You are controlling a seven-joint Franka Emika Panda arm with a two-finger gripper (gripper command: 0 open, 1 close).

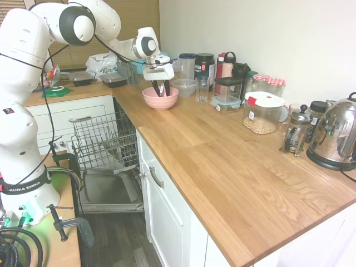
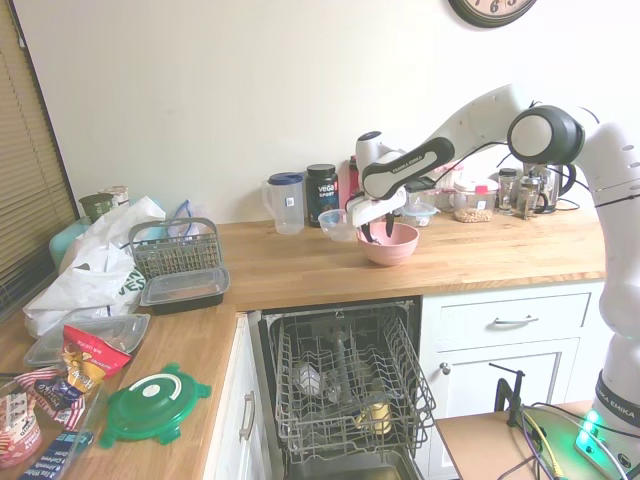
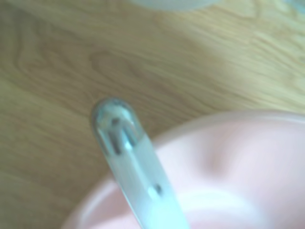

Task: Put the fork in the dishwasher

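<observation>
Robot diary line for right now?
end effector in pink bowl | fork handle over rim | dishwasher open

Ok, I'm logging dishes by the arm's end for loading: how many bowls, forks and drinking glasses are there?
bowls: 2, pink bowl and clear bowl
fork: 1
drinking glass: 1
total: 4

Open dishwasher rack clear from above.
Grey wire dishwasher rack [image 2: 350, 385] open-topped; clear glass bowl [image 1: 184, 87] and tumbler [image 1: 202, 89] crowd round pink bowl [image 1: 160, 98].
</observation>
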